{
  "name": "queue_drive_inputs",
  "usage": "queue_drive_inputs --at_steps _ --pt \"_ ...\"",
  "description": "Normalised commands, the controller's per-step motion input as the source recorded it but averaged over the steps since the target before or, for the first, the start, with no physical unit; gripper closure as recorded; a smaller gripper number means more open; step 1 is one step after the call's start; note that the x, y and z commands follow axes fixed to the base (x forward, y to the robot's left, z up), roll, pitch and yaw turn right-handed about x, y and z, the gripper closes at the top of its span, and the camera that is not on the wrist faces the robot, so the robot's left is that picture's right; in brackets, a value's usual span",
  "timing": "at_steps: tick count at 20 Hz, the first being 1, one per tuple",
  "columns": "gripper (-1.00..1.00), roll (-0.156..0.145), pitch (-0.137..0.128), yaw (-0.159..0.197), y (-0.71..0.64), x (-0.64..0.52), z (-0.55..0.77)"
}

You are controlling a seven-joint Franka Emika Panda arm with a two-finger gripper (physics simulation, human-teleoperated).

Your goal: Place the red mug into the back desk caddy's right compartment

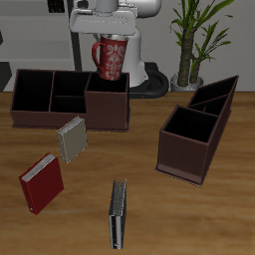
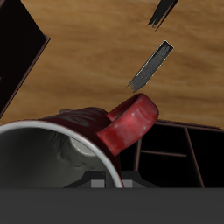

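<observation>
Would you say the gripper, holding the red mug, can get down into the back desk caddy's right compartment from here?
Probably yes: the gripper holds the red mug just above the right compartment of the back desk caddy, which looks open and unobstructed.

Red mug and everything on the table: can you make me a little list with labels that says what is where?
red mug: held up by the gripper, above the back desk caddy
right compartment: the big end cell, just below the mug, nothing in it yet
other caddy: dark, with a slanted end, standing apart
red book: lying near the table's front edge
grey book: lying just in front of the long caddy
dark book: standing on edge, nearest the front
</observation>
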Motion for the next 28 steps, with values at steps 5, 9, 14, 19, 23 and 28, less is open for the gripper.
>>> queue_drive_inputs --at_steps 5,9,14,19,23,28 --pt "1.00 -0.028 -0.014 -0.017 -0.26 -0.14 -0.02" --pt "1.00 -0.041 0.005 -0.010 -0.20 -0.09 -0.17" --pt "1.00 -0.010 0.012 -0.016 0.07 0.00 -0.08" --pt "1.00 -0.006 0.024 0.035 0.11 -0.08 -0.20" --pt "1.00 -0.012 0.018 0.036 0.05 -0.06 -0.17" --pt "1.00 -0.017 0.011 0.011 -0.02 -0.01 -0.11"
